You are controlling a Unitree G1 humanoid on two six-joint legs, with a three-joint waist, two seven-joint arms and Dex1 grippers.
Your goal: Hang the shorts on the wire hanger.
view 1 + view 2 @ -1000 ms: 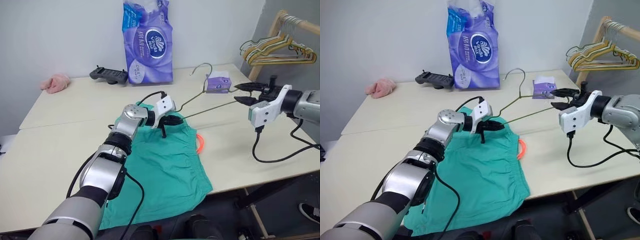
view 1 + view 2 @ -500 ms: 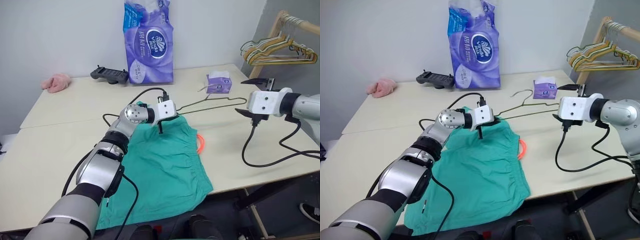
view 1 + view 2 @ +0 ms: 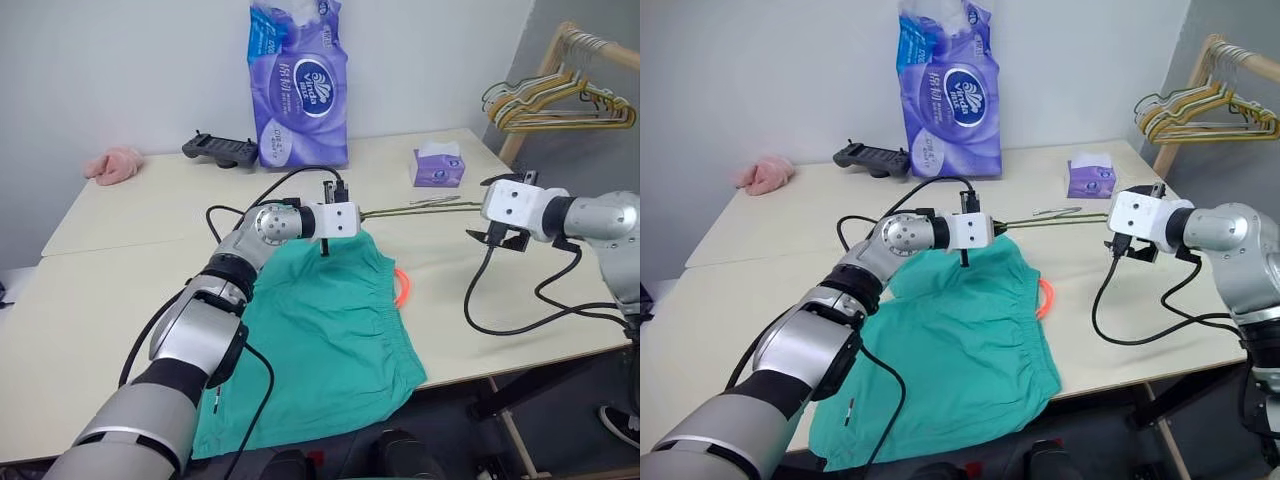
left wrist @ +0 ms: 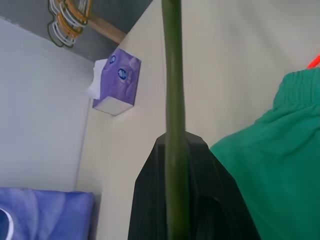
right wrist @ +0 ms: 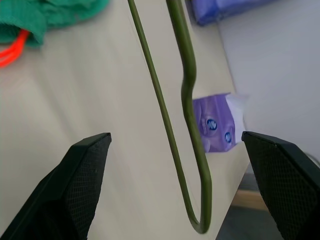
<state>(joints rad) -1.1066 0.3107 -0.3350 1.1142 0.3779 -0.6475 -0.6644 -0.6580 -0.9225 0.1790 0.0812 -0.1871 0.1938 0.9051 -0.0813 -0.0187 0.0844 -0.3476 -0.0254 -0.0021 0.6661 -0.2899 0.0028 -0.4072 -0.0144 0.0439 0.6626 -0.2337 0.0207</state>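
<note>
**Hanger held at one end, shorts not yet on it**

Left eye view: Flat on the table (image 3: 120, 300) lie the shorts (image 3: 320, 340), teal-green, with the orange drawstring (image 3: 402, 287) poking out at the side near the right arm. Just above the waistband of the shorts hangs the left gripper (image 3: 345, 220), closed tight on one end of the wire hanger (image 3: 420, 208). From there runs the thin wire, almost level, away from the shorts toward the right gripper (image 3: 492, 207). Wide open, that one, with nothing in it, right by the far end of the wire.

Right eye view: Same things here. Beyond the shorts, at the back of the table, stands a purple paper pack (image 3: 950, 85), with a small tissue box (image 3: 1089, 175) past the hanger's far end.

Left wrist view: Two black fingers on the green wire, pinching it. Beside it, the green edge of the shorts.

Right wrist view: Two black fingertips (image 5: 80, 185) spread far apart. Between them, but touching neither, the bent far end of the wire. Far from the shorts here.

Step in hand, as a guess: getting the hanger ready, held up above the shorts. Next, most likely, a grab on the free end with the open gripper, so both ends stay steady. Then a slide of the wire into the waistband. Care needed so the thin wire does not twist.
</note>
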